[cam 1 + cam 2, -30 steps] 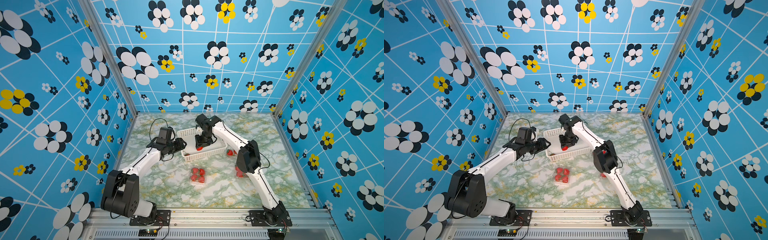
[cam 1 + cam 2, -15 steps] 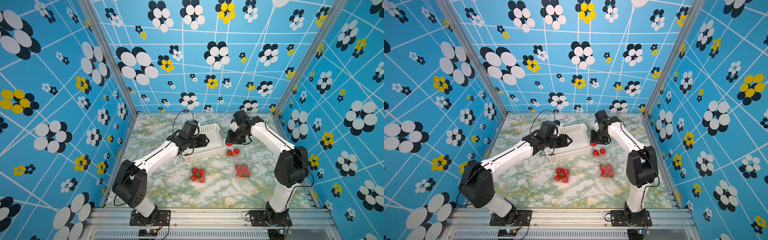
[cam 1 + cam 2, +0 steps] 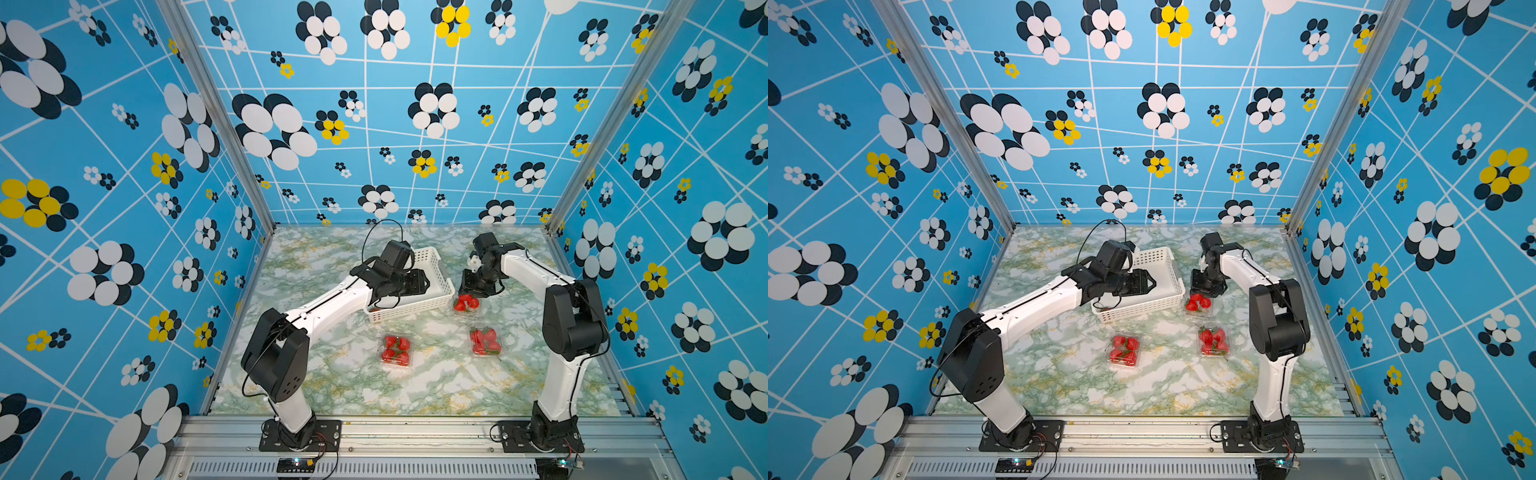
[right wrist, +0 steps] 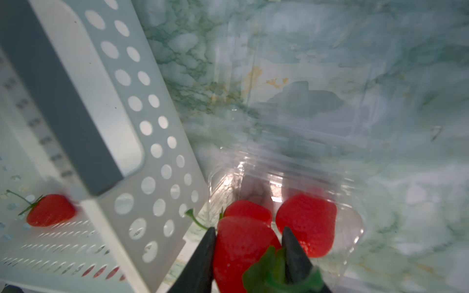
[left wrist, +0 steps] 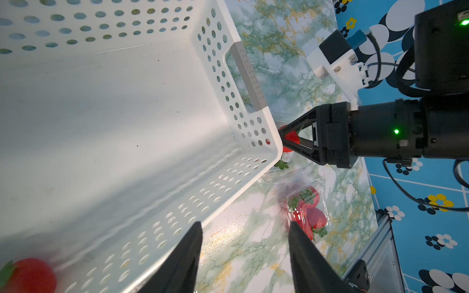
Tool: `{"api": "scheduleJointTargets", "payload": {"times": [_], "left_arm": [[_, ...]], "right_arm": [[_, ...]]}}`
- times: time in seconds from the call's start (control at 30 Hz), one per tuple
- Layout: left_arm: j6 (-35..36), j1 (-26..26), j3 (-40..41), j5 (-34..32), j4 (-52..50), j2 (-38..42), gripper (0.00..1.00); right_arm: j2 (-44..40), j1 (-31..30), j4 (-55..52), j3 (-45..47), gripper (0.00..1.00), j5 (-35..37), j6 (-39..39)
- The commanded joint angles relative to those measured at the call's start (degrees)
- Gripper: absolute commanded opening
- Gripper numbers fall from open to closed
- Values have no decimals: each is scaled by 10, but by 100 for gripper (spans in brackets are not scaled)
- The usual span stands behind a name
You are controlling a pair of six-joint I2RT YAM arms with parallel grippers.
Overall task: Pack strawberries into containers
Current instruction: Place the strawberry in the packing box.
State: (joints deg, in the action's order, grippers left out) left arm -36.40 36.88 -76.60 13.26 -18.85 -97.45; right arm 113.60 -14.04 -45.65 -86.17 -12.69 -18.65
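A: Berry handling?
B: Light, soft, glossy skin. Prob. slips, and bruises under a hard squeeze. Best taken across the widest part of the body, below the cap; not by stem or leaves.
A: Right claw (image 4: 248, 229)?
B: Clamped on one strawberry (image 4: 241, 253) by the sides of the body, cap twd the wrist. Hangs just above the far container (image 4: 352, 220), right beside the white basket (image 3: 409, 309). Two berries (image 4: 307, 223) already inside.
A: Left claw (image 5: 245, 224)?
B: Half open, nothing btwn. Hovers over the basket, w/ one last strawberry (image 5: 30, 275) on the basket floor.
A: Box itself?
B: Thin clear plastic, nearly invisible. Prob. flimsy & light, so slides if nudged. Better to lower straight in and let go low.
A: Other fruit?
B: In the two near containers (image 3: 397, 351), well packed. Lids: can't tell.
A: Surface, room?
B: Counter (image 3: 436, 386) in green-white marble print, flat, looks slick. Blue floral walls (image 3: 374, 124) on three sides, well apart from the work. Tight only on the basket side of the far container.
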Motion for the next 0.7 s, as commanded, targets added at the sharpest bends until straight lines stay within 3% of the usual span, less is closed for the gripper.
{"api": "scheduleJointTargets", "payload": {"times": [0.0, 0.2, 0.3, 0.53, 0.67], "left_arm": [[2, 2, -14, -7, -14, -7, 56], [4, 1, -10, -9, -13, -3, 56], [3, 0, -7, -8, -11, -1, 56], [3, 0, -4, -7, -9, 1, 56], [4, -5, 9, -25, -13, 22, 55]], "right_arm": [[17, 7, 7, -18, 25, 6, 10], [24, 8, -6, -29, 37, 11, 14], [22, 8, -15, -31, 49, 9, 20], [-1, 8, -30, -21, 53, 27, 26], [-61, 7, -25, 4, 52, 55, 22]]}}
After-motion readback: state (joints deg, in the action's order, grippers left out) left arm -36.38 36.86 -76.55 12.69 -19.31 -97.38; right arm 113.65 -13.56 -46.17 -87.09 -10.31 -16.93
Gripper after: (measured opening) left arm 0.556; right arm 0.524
